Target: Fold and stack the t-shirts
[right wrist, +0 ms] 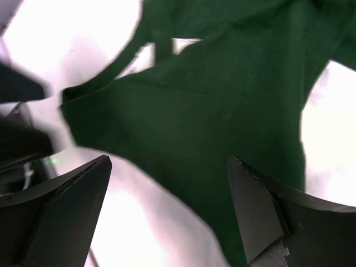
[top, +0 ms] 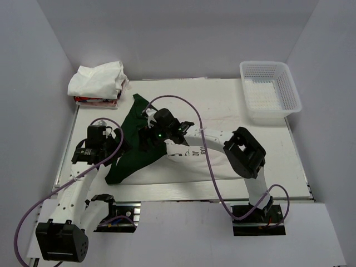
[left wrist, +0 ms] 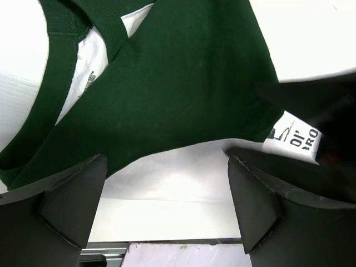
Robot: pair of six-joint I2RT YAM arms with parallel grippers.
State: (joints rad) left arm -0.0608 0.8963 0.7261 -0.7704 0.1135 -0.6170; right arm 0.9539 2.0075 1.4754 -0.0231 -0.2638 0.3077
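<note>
Gaping wide and empty, the left jaws hang over the green side of the t-shirt (top: 127, 161) lying mid-tabletop (top: 222, 105), the right jaws likewise, so folding seems just starting: each must next pinch an edge.

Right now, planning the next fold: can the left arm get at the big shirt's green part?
Probably yes. The left pincer stands open facing the big shirt's green part, with nothing between them; the right pincer, also open, sits close by and could crowd it.
</note>
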